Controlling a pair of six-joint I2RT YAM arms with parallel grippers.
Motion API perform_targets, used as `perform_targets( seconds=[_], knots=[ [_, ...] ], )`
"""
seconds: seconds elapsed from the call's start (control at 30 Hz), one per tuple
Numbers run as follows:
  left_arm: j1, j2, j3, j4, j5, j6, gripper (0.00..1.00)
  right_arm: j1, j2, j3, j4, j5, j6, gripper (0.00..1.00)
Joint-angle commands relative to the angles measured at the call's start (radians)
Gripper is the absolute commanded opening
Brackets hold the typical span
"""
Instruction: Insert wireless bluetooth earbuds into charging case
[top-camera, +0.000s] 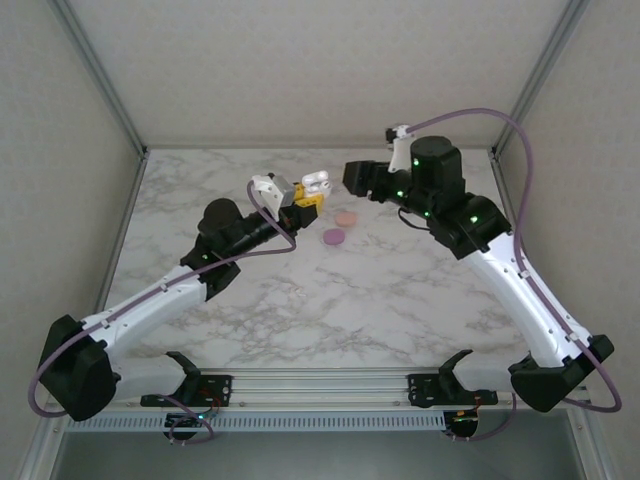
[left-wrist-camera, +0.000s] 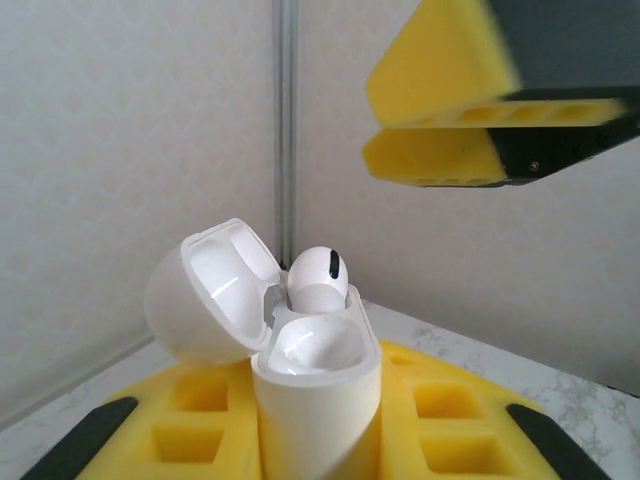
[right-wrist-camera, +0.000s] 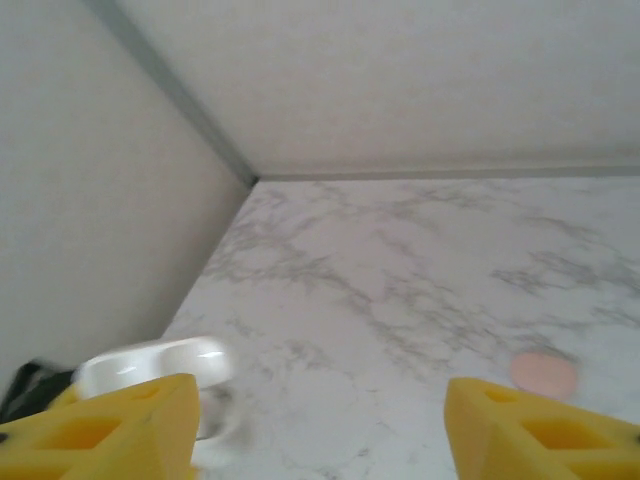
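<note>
**Case being held open**

The left gripper (top-camera: 305, 199) is pinching the white charging case (left-wrist-camera: 315, 395) upright, lid open, so it is opening upward for loading. One white earbud (left-wrist-camera: 318, 278) is sitting inside. The right gripper (right-wrist-camera: 320, 430), fingers spread, is hovering near.

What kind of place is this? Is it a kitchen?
Probably a robot lab booth, not a kitchen: a left arm and right arm bolted to a rail, a marble-look table, plain white walls boxing it in.

White case (left-wrist-camera: 315, 400) and earbud (left-wrist-camera: 318, 278), yellow fingers (left-wrist-camera: 435, 70), grey-veined white marble table (top-camera: 400, 290)
</note>
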Motion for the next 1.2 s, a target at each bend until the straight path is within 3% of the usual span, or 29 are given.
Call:
perform_targets(
  seconds=[0.0,0.13,0.43,0.9,1.17],
  knots=[
    [0.018,-0.053,-0.022,-0.008,-0.036,0.006,0.04,-0.077,0.000,-0.058,-0.054,0.024,0.095,0.62],
    [0.045,-0.107,-0.044,-0.036,-0.064,0.015,0.04,-0.130,0.072,-0.097,-0.089,-0.071,0.119,0.58],
    [0.076,-0.234,-0.058,-0.139,-0.139,0.052,0.05,-0.110,0.385,-0.089,-0.179,-0.395,-0.022,0.51],
    [0.076,-0.335,-0.010,-0.241,-0.166,0.100,0.06,0.180,0.774,0.108,-0.382,-0.202,-0.279,0.50],
    [0.076,-0.351,0.008,-0.265,-0.162,0.118,0.06,0.271,0.898,0.218,-0.461,-0.112,-0.335,0.49]
  ],
)
